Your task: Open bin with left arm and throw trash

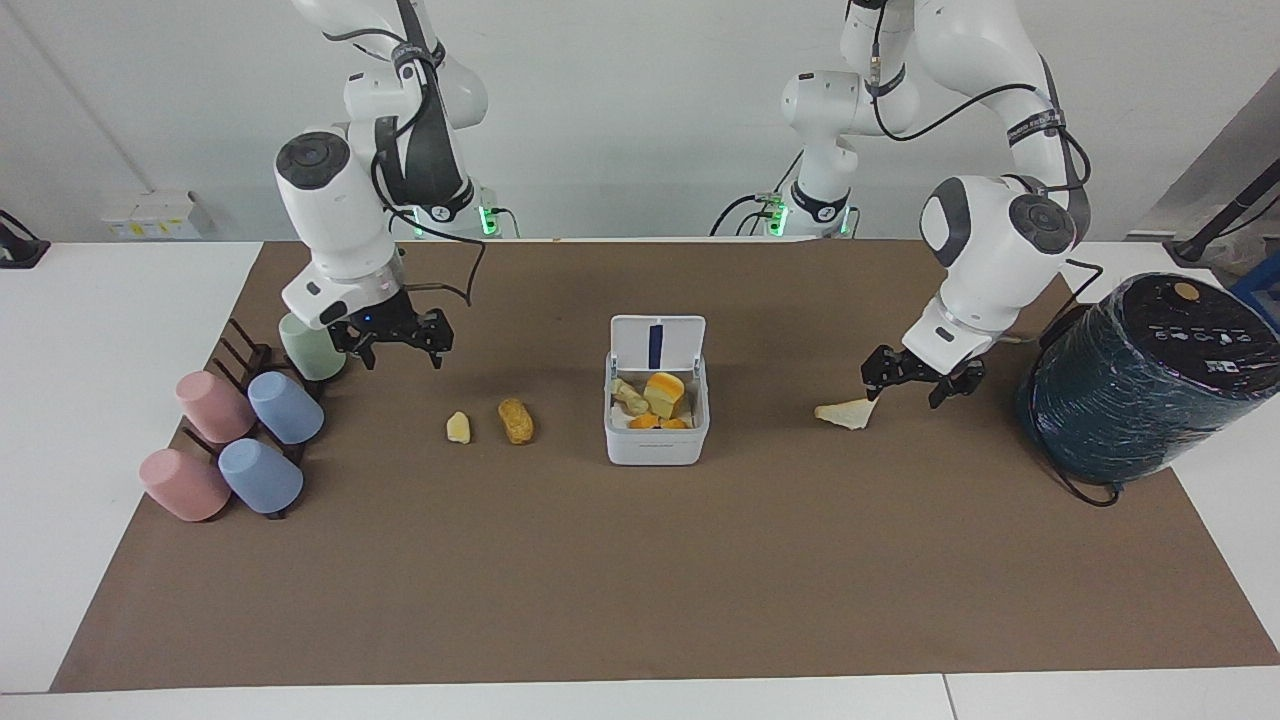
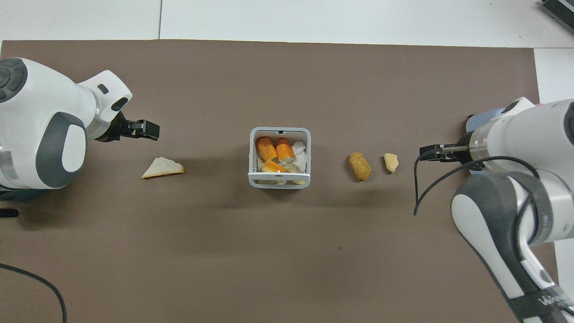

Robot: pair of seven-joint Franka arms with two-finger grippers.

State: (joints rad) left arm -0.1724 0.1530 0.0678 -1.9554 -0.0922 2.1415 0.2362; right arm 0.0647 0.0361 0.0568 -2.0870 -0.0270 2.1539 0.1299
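Observation:
The white bin (image 1: 655, 447) stands mid-mat with its lid (image 1: 657, 345) upright and open, the blue strip showing; food scraps lie inside. It also shows in the overhead view (image 2: 251, 158). The white bread slice (image 1: 847, 412) (image 2: 162, 168) lies toward the left arm's end. My left gripper (image 1: 905, 392) (image 2: 148, 129) is open and empty, well above the table, near the slice. The golden-brown bun piece (image 1: 516, 421) (image 2: 360, 166) and the pale yellow lump (image 1: 459, 427) (image 2: 391, 162) lie toward the right arm's end. My right gripper (image 1: 402, 358) (image 2: 429, 152) is open and empty, over the mat between the cups and the lump.
Pastel cups (image 1: 285, 408) lie on a dark rack at the right arm's end of the brown mat (image 1: 640, 580). A big dark teal wrapped cylinder (image 1: 1140, 385) stands at the left arm's end, close to the left gripper.

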